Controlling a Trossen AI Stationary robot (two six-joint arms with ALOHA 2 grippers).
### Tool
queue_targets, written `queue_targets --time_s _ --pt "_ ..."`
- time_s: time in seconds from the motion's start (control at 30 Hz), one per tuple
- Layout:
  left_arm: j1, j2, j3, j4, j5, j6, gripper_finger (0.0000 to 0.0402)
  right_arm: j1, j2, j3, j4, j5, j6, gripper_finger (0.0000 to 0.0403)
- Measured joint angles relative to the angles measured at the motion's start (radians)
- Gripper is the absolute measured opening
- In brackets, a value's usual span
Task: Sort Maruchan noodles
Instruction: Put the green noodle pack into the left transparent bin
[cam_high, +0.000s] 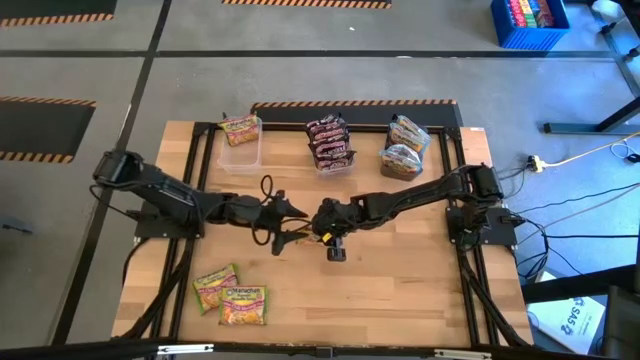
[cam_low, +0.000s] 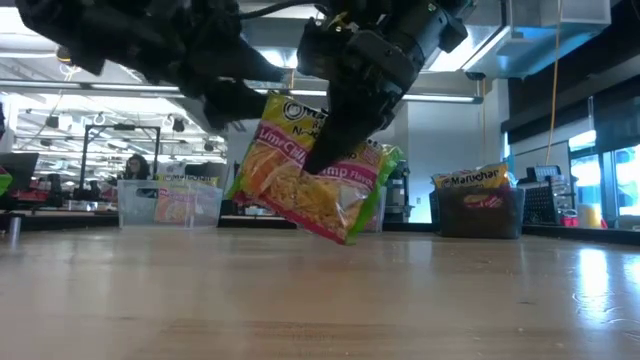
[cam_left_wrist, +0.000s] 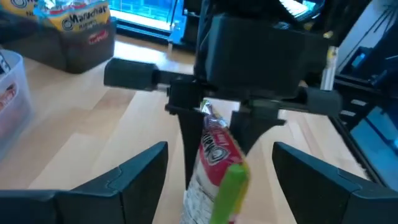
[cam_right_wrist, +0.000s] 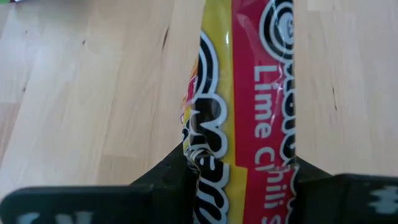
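A yellow-green Maruchan lime chili packet (cam_low: 310, 180) hangs in the air over the middle of the table. My right gripper (cam_high: 325, 222) is shut on it. My left gripper (cam_high: 290, 215) faces it from the table's left, open; in the left wrist view its fingers (cam_left_wrist: 134, 177) stand wide on either side of the packet (cam_left_wrist: 217, 171) without touching it. Two more yellow-green packets (cam_high: 215, 288) (cam_high: 243, 305) lie flat near the table's near-left edge. My right gripper (cam_right_wrist: 242, 177) pinches the packet between its two fingers at the end that bears the logo (cam_right_wrist: 214, 146). The fingers (cam_low: 345, 120) come slanting down from above. The packet hangs tilted below them, lifted clear of the table, with its lower corner (cam_low: 345, 238) just above the wood.
Along the far edge stand a clear tub (cam_high: 240, 150) with a yellow-green packet, a clear tub (cam_high: 330, 145) of dark maroon packets, and a dark grey tub (cam_high: 405, 152) of yellow-orange packets. Bare wood (cam_high: 400, 270) lies on the near right. People show in the room behind.
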Motion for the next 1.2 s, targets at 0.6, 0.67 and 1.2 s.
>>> queue_targets --time_s 0.6,0.67,1.2 --pt "0.016 0.322 0.182 0.001 0.081 -0.023 0.0258 0.001 0.000 -0.004 -0.016 -0.009 0.002 0.0111" --pt "0.018 0.322 0.197 -0.043 0.083 -0.018 0.0244 0.001 0.000 -0.004 -0.020 -0.012 0.001 0.0110" --pt "0.015 0.319 0.199 -0.084 0.079 0.003 0.0224 0.000 0.001 -0.004 -0.021 -0.042 0.002 0.0134"
